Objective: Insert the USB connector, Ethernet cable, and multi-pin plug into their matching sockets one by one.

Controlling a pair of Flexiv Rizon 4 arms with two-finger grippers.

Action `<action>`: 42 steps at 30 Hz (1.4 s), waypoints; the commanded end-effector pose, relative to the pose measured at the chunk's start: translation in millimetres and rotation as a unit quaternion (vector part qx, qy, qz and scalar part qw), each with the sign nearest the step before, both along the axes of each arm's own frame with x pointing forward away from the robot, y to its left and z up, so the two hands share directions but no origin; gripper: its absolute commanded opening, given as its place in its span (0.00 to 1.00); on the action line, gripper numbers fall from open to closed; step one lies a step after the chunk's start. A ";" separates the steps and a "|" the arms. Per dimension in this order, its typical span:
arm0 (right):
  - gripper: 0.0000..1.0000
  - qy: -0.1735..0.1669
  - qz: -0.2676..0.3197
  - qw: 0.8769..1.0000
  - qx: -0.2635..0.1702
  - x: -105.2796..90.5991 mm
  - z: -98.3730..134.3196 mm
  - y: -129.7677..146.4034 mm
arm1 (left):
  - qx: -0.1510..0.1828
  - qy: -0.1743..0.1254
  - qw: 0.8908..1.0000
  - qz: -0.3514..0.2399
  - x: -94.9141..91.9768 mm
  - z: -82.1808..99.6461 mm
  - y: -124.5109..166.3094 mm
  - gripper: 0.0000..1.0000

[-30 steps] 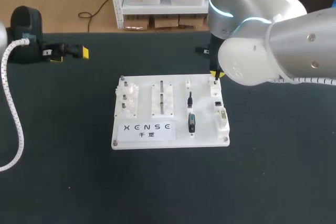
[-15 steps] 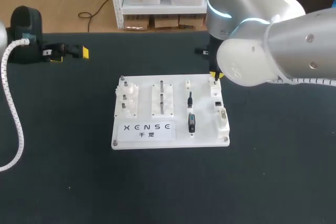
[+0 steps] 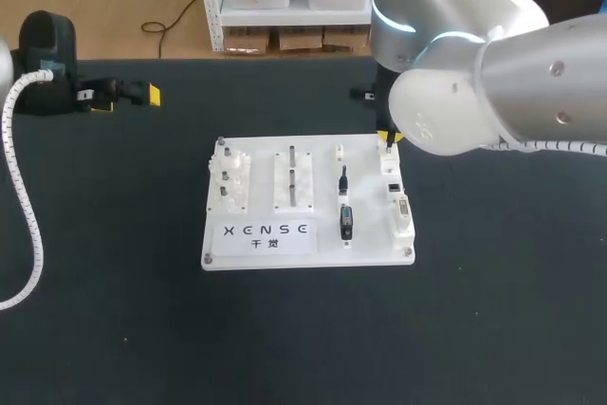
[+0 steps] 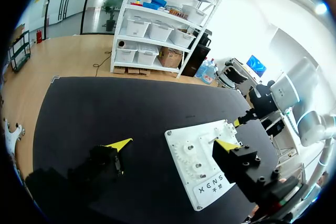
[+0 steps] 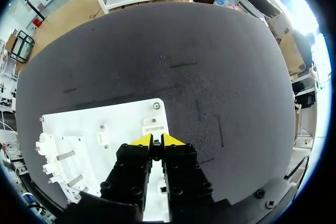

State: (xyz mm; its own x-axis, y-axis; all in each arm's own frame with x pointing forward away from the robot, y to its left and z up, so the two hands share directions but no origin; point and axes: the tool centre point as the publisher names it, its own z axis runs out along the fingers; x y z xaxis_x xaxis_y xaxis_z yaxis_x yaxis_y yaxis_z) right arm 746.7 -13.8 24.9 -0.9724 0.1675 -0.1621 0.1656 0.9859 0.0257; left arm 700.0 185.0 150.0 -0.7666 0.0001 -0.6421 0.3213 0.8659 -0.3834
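A white practice board (image 3: 308, 234) lies mid-table. Its right column carries a white socket block (image 3: 389, 160), an Ethernet socket (image 3: 394, 187) and a multi-pin socket (image 3: 404, 211). A short black plug (image 3: 343, 178) and a black-and-blue piece (image 3: 346, 221) sit left of that column. My right gripper (image 3: 390, 138) hovers at the board's far right corner, right over the white socket block (image 5: 154, 126). Its fingers stand nearly together on a thin dark connector (image 5: 156, 153). My left gripper (image 3: 125, 100) rests far off at the table's back left, open and holding nothing (image 4: 173, 144).
White gears on pegs (image 3: 230, 177) and a block with metal posts (image 3: 293, 177) fill the board's left half. A white coiled hose (image 3: 24, 215) hangs along the left edge. My right arm's bulky elbow (image 3: 493, 92) hangs over the table to the right of the board.
My right arm has edged slightly to the left; its gripper stays at the board's far right corner, still shut. The left arm has not moved.
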 end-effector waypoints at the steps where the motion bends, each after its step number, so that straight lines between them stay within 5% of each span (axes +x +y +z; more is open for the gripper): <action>1: 0.00 0.001 0.001 1.000 -0.004 0.9 -3.7 1.1 | 0.000 0.000 1.000 0.000 0.0 0.0 0.0 1.00; 42: 0.00 0.003 0.022 0.999 -0.031 3.9 -8.3 5.1 | 0.000 0.000 1.000 0.000 0.0 0.0 0.0 1.00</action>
State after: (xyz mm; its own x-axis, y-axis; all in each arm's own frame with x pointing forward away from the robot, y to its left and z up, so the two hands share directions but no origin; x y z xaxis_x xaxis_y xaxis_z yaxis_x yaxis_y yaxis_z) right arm 749.5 -12.4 19.8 -0.9794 0.1158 -0.1655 0.1221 0.9921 -0.0283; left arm 700.0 185.0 150.0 -0.7666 0.0001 -0.6421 0.3213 0.8659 -0.3834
